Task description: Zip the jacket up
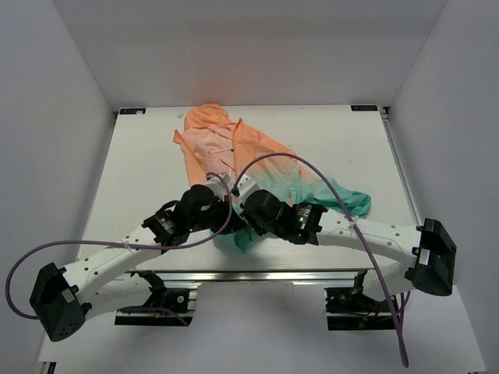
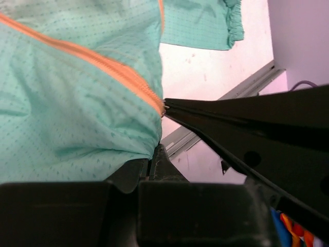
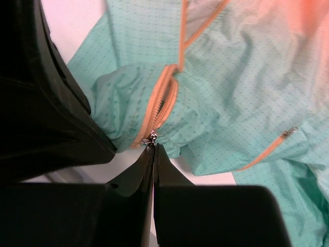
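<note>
The jacket lies flat on the white table, peach hood at the far end, teal hem near the arms. My two grippers meet at the hem. My left gripper is shut on the teal hem fabric just beside the bottom of the orange zipper. My right gripper is shut, its tips pinching the small metal zipper pull at the bottom of the zipper. Its fingers reach in from the right in the left wrist view. The zipper teeth above the pull look joined for a short stretch.
The table's near edge with its metal rail runs right below the hem, also in the left wrist view. A purple cable arches over the jacket. A teal sleeve spreads to the right. White walls enclose the table.
</note>
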Motion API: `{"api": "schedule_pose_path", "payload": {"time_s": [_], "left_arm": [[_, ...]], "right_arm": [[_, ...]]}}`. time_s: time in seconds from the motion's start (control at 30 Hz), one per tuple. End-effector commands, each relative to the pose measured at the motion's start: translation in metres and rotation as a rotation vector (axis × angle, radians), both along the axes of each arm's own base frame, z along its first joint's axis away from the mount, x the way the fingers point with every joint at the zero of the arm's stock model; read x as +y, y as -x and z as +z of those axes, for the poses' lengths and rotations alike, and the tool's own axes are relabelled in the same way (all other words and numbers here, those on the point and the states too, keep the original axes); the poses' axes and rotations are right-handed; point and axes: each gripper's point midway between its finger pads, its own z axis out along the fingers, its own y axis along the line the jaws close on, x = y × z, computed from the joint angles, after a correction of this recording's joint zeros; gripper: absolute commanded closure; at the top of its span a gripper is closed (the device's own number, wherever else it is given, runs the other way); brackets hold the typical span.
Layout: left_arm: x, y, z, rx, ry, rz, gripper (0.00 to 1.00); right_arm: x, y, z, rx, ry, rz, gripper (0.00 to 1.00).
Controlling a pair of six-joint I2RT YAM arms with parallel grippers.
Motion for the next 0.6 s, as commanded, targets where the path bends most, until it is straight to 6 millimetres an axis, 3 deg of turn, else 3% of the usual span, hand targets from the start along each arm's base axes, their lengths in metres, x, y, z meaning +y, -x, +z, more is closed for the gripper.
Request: {"api": "schedule_pose_path", "payload": {"time_s": [0.0,0.03,0.13,0.27,0.33,0.37,0.5,0.57], "left_arm": [[0.035,0.052,-0.038,0.195,-0.181,-0.065,1.0],[0.035,0.048,-0.035,0.18,-0.178,-0.053,1.0],[0.028,0.034,-0.018,0.11,-0.135,-0.025,1.0],[0.024,0.023,-0.002,0.046,-0.112,-0.016,0.96],[0.025,0.022,0.0,0.039,-0.128,-0.016,0.77],[0.025,0.02,0.006,0.028,-0.125,-0.013,0.57],[0.021,0.02,0.024,-0.023,-0.076,-0.037,0.34],[0.016,0.027,0.032,-0.035,-0.02,-0.078,0.29]], "right_arm": [[-0.027,-0.036,0.023,-0.075,0.067,-0.045,1.0],[-0.014,-0.018,0.015,0.005,0.041,0.065,1.0],[-0.002,0.026,0.0,0.162,0.001,0.287,1.0],[-0.003,0.039,0.002,0.211,-0.025,0.314,1.0],[-0.003,0.041,0.009,0.213,-0.049,0.31,1.0],[-0.002,0.042,0.012,0.216,-0.06,0.311,1.0],[0.003,0.055,0.021,0.276,-0.099,0.342,1.0],[0.005,0.061,0.024,0.314,-0.11,0.35,1.0]]}}
